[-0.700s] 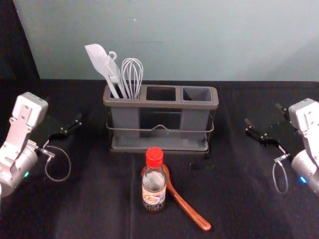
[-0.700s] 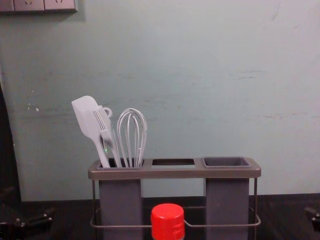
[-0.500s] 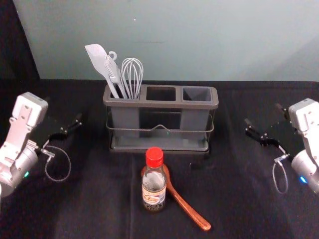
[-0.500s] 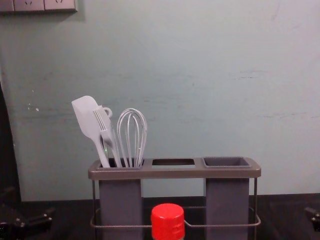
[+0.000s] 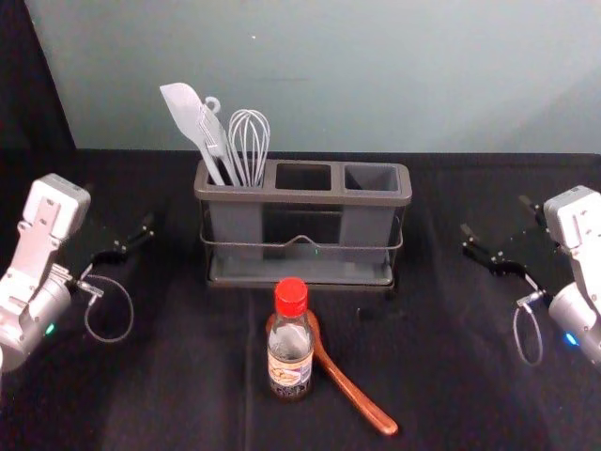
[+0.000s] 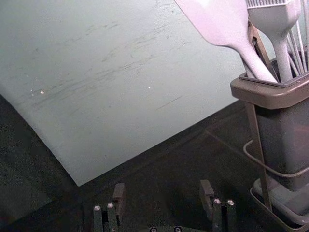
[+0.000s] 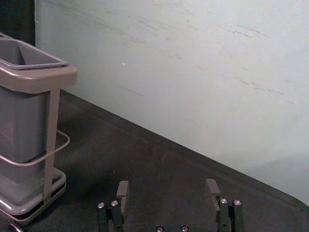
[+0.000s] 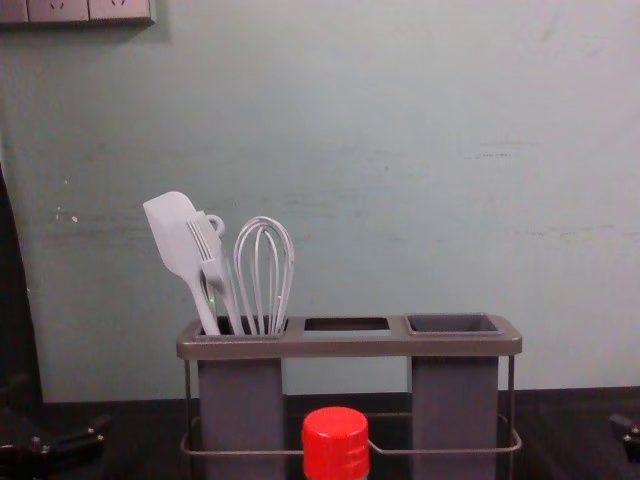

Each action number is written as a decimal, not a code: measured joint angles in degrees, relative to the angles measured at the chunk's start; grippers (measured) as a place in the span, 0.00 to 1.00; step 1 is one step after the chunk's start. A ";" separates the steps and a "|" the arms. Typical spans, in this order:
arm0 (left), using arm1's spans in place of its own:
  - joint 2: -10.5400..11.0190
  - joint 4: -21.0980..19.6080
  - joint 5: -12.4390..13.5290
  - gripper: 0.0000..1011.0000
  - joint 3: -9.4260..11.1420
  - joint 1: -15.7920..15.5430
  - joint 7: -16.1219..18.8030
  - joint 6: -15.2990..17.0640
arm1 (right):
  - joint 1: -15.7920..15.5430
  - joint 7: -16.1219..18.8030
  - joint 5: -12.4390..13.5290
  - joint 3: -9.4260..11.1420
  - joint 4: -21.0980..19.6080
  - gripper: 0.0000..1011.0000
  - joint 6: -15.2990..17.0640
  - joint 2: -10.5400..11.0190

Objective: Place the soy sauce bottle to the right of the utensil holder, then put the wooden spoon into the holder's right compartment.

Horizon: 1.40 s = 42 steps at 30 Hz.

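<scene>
"Set twelve o'clock at the wall (image 5: 394,85); where's the soy sauce bottle (image 5: 290,355)?"

"Upright on the black cloth (image 5: 169,395), red cap on top; it's at six o'clock from the utensil holder (image 5: 300,197), near but apart from it."

"And the wooden spoon (image 5: 362,399)?"

"Lying on the cloth; its bowl is partly hidden behind the bottle, its handle slants out between four and five o'clock; whether the two touch, I can't tell."

"What's in the holder?"

"Spatula (image 5: 188,113), brush (image 5: 215,141) and whisk (image 5: 251,150), all in the left compartment; the spatula leans toward eleven; the right compartment (image 5: 370,177) is open at the top."

"The left gripper (image 5: 118,204)?"

"Ten o'clock from the bottle, well apart from it; its own wrist view has the fingers spread wide, with nothing between them."

"And the right gripper (image 5: 495,214)?"

"Two o'clock from the bottle, off to the holder's right; its fingers are wide apart too, holding nothing; both arms look parked."
</scene>
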 joint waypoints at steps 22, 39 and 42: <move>0.00 0.00 0.00 0.99 0.00 0.00 0.00 0.00 | -2.97 -0.34 -0.49 1.45 -3.22 0.99 0.53 1.15; 0.00 0.00 0.00 0.99 0.00 0.00 0.00 0.00 | -17.38 -3.61 -2.74 4.57 -17.46 0.99 0.11 4.20; 0.00 0.00 0.00 0.99 0.00 0.00 0.00 0.00 | -20.37 -4.13 -3.64 4.44 -20.00 0.99 -0.65 3.90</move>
